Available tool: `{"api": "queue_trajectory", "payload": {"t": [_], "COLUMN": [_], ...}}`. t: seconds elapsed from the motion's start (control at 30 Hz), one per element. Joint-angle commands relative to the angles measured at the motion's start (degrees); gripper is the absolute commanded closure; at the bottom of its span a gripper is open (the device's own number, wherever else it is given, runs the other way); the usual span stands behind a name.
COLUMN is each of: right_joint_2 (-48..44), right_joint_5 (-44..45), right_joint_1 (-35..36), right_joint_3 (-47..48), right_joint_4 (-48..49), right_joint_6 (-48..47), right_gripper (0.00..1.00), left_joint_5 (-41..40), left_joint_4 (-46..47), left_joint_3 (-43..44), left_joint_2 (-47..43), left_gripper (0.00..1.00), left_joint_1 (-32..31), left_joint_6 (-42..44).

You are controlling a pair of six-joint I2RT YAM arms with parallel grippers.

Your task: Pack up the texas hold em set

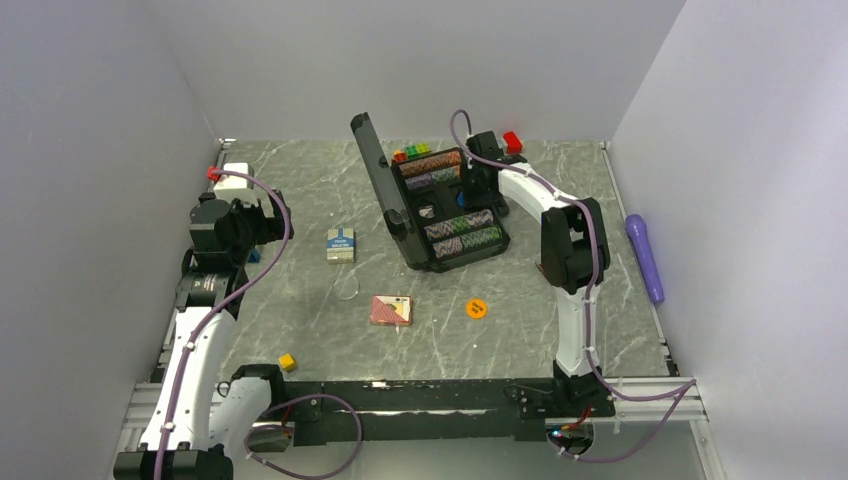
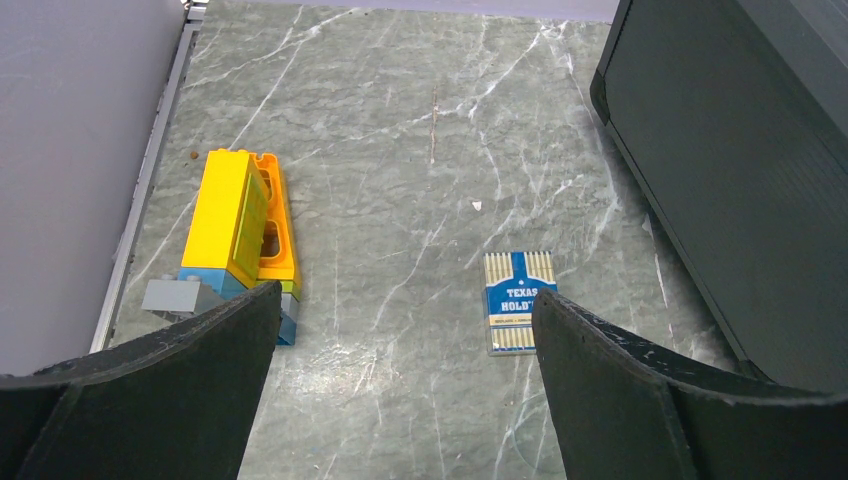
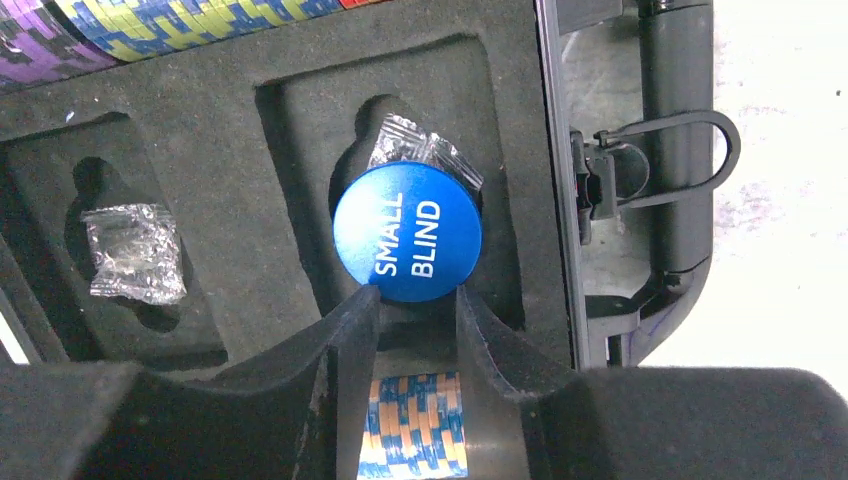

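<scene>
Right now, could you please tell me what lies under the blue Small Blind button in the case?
A crinkled clear plastic bag pokes out from under the Small Blind button, inside a foam recess. The rest beneath the button is covered.

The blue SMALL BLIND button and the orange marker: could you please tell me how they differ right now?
The blue SMALL BLIND button sits in a foam recess of the open black case; the orange marker lies on the table outside it. The button is just beyond the tips of the right gripper; the orange marker has no gripper near it. Both are round discs.
</scene>
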Motion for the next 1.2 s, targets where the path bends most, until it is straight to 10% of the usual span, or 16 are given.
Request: {"api": "queue_trajectory", "payload": {"t": [0.0,1.17], "right_joint_2": [2.1,-0.3], "right_joint_5": [0.0,0.5], "right_joint_1": [0.1,0.3], "right_joint_3": [2.3,6.8], "right_joint_4": [-0.1,0.7], "right_joint_6": [1.1,-1.0], "right_gripper": [0.62,0.59], "left_joint_5": [0.7,0.2], "left_joint_4": [2.2,2.3], "left_joint_3": [0.7,0.7], "left_joint_2": [-0.6,-0.3], "left_gripper": [0.01,0.01], "left_joint_1": [0.1,0.2], "left_joint_6": [0.1,0.3]}}
